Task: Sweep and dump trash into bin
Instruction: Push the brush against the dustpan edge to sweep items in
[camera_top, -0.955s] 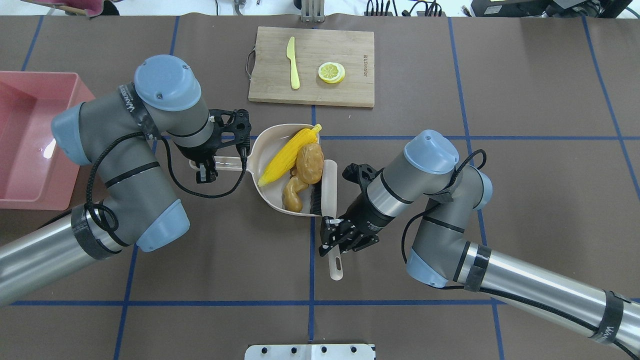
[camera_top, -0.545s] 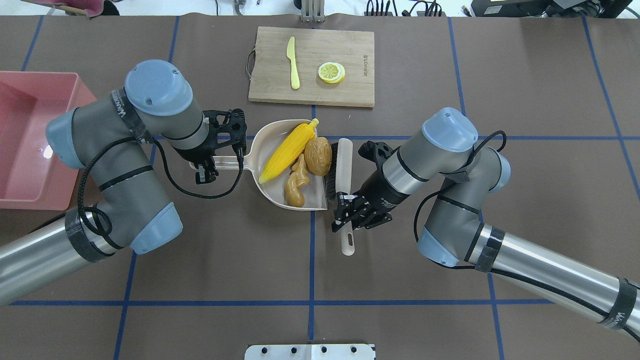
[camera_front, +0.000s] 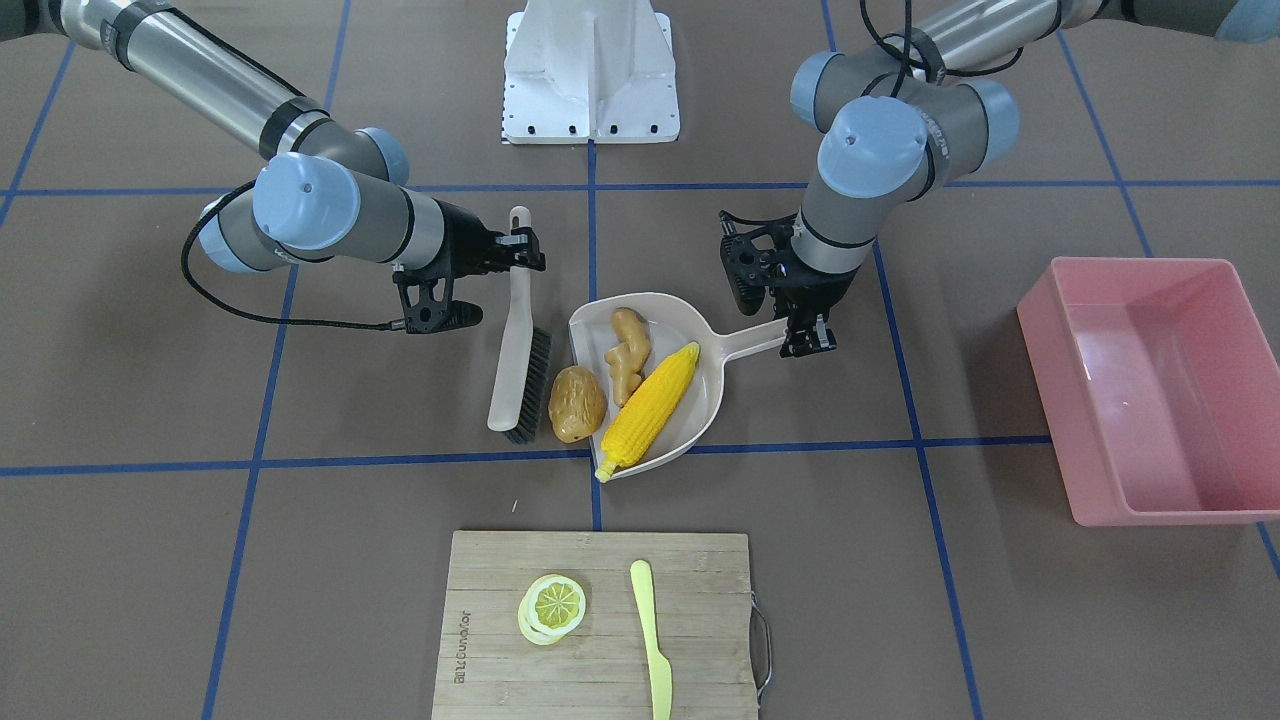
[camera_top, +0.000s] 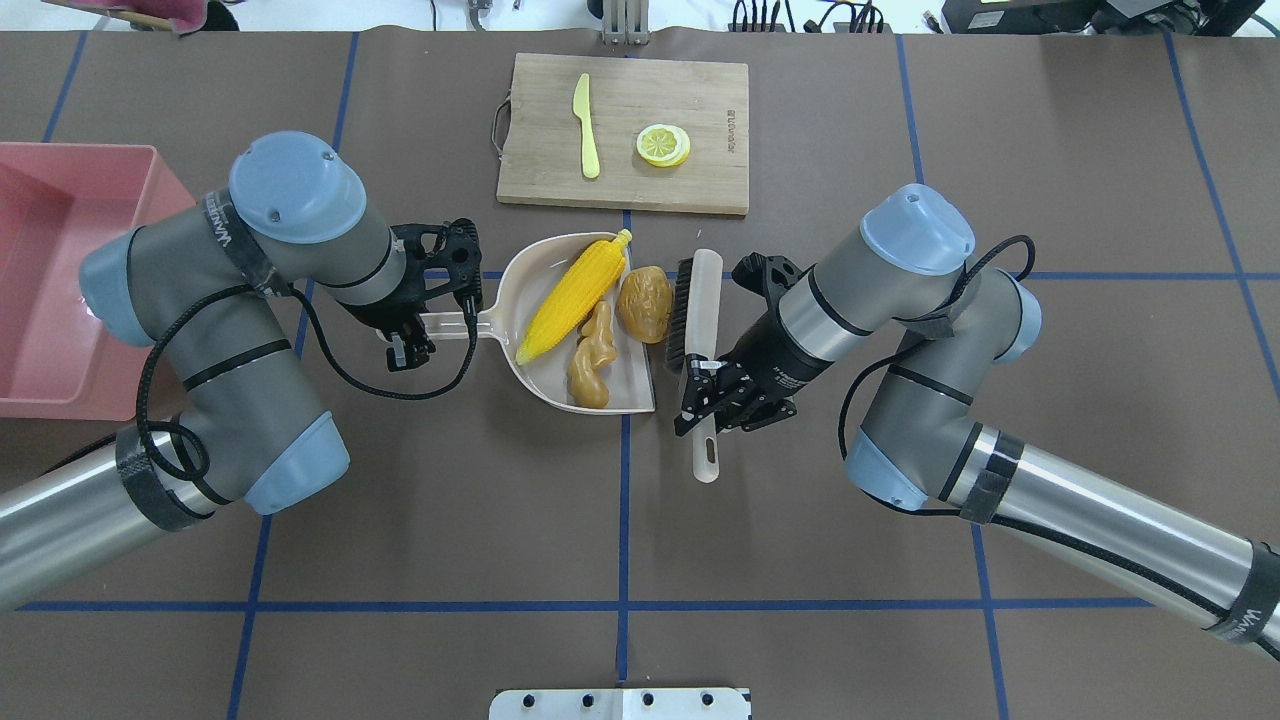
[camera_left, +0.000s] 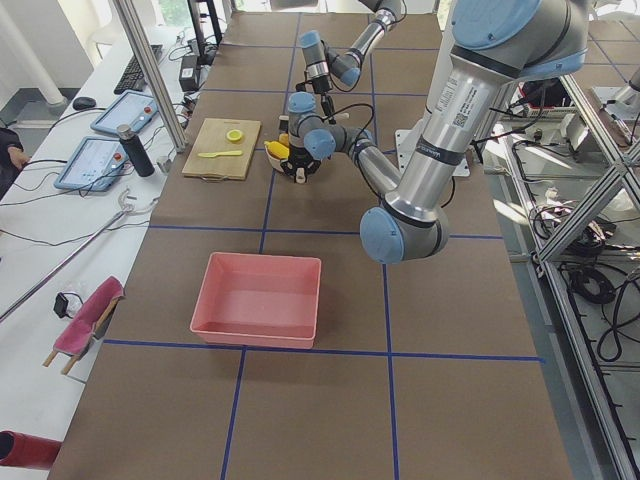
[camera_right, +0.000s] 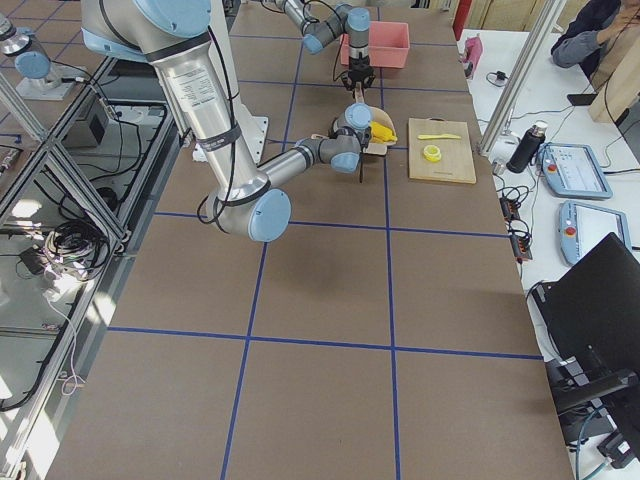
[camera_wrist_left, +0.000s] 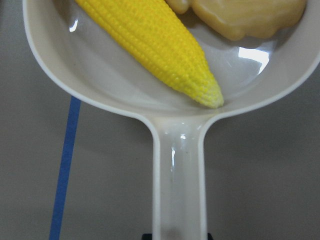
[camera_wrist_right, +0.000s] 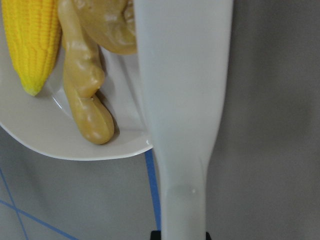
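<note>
A beige dustpan (camera_top: 540, 290) lies mid-table. The yellow corn cob (camera_top: 572, 300) and the knobbly ginger piece (camera_top: 590, 365) lie in it. The tan potato (camera_top: 645, 303) sits at the pan's open mouth, against the bristles of a white hand brush (camera_top: 700, 300). My left gripper (camera_top: 415, 330) is shut on the dustpan handle (camera_top: 450, 323). My right gripper (camera_top: 705, 400) is shut on the brush handle. The pink bin (camera_top: 70, 150) stands empty at the left edge, behind my left arm. In the front view the potato (camera_front: 577, 403) lies between brush (camera_front: 515, 350) and pan (camera_front: 700, 400).
A wooden cutting board (camera_top: 690, 90) lies at the back centre with a yellow-green knife (camera_top: 585, 125) and a lemon slice (camera_top: 662, 145) on it. A white base plate (camera_top: 620, 703) sits at the near edge.
My right gripper has carried the brush back and to the right, off the pan's mouth. The potato has come from inside the pan to its mouth. The pan has turned and shifted slightly back-left.
</note>
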